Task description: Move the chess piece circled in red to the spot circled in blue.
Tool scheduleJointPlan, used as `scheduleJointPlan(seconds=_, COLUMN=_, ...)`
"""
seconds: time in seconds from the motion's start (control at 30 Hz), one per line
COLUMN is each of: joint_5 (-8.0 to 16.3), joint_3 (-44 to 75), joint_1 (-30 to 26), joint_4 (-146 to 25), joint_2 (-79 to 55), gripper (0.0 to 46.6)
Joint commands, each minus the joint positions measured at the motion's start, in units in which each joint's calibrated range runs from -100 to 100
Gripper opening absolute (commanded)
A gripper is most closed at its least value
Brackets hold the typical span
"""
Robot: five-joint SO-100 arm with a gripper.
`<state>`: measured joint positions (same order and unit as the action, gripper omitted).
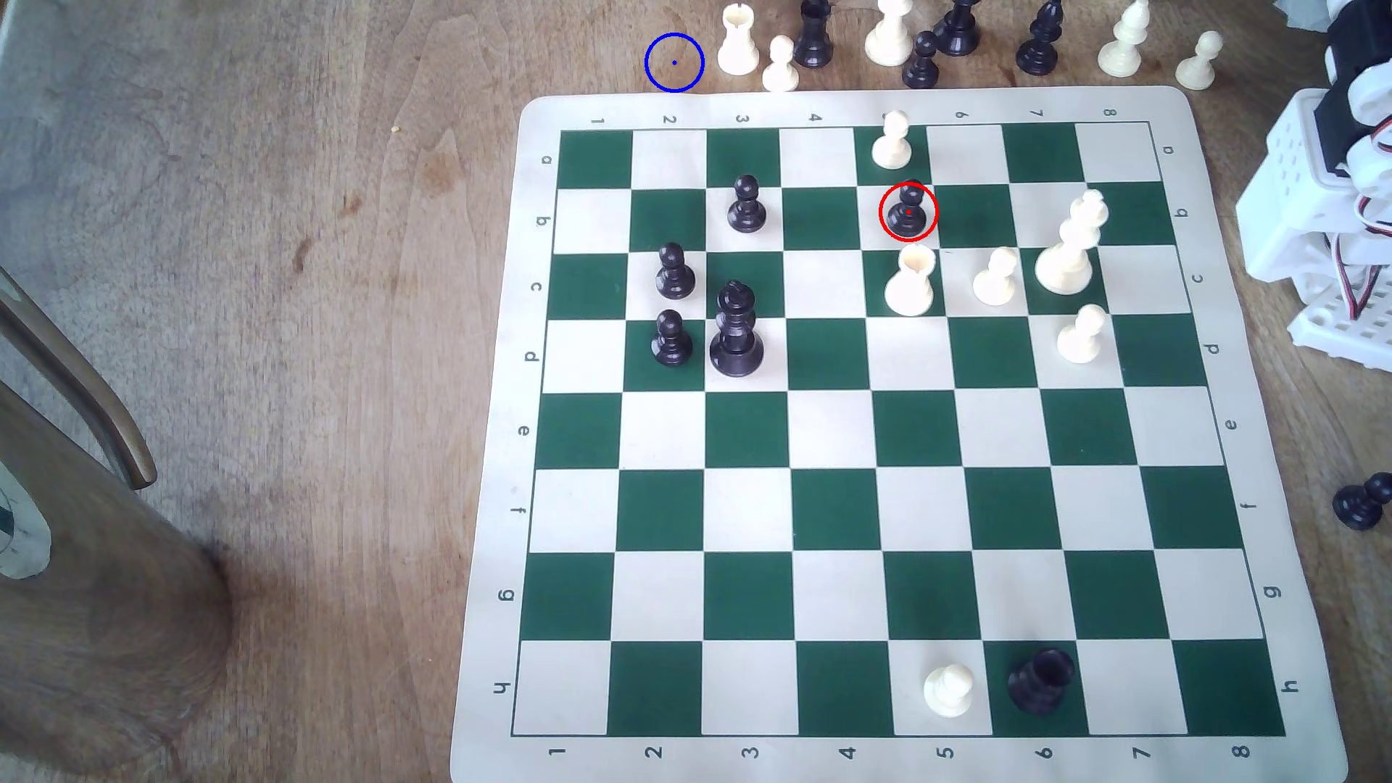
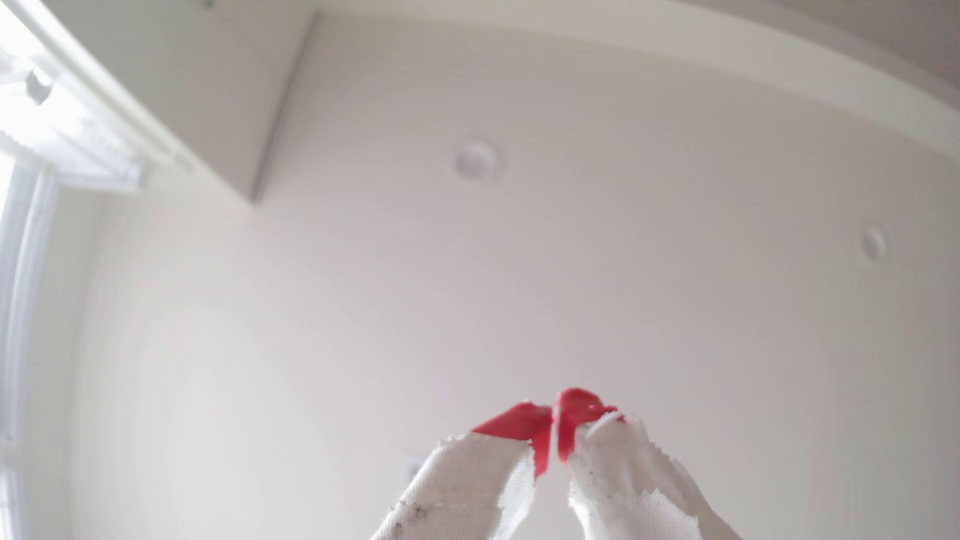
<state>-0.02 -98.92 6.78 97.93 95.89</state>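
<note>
Red-tipped fingers pressed together, nothing between, pointed at a white ceiling. Black pawn upright in the red ring on the board, behind a white rook. Blue-ringed spot bare on the counter, well apart.

A brown wooden table with visible grain and a few darker stains fills the exterior view. At that view's left edge, a curved metal bar rises over a dark brown object. The wrist view looks up at a pale ceiling with two round white fixtures, a boxed soffit, and a bright window with white blinds, daylight washing the walls.
</note>
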Motion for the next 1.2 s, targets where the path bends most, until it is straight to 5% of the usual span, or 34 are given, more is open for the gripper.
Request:
scheduleJointPlan(seconds=0.0, joint_5=0.00, joint_3=-0.81, joint_1=-3.62, joint_4=-4.07, joint_2=-0.14, gripper=0.2)
scheduleJointPlan(seconds=0.53, joint_5=0.00, joint_3=32.19, joint_1=-5.10, joint_4=-57.55, joint_2=-0.14, gripper=0.2)
scheduleJointPlan(seconds=1.0, joint_5=0.29, joint_3=39.89, joint_1=-4.56, joint_4=-86.22, joint_2=-0.14, gripper=0.2)
scheduleJointPlan(seconds=1.1, joint_5=0.20, joint_3=41.44, joint_1=-4.01, joint_4=-95.06, joint_2=-0.14, gripper=3.3)
scheduleJointPlan(seconds=1.17, joint_5=0.29, joint_3=42.43, joint_1=-2.99, joint_4=-105.46, joint_2=-0.14, gripper=0.2)
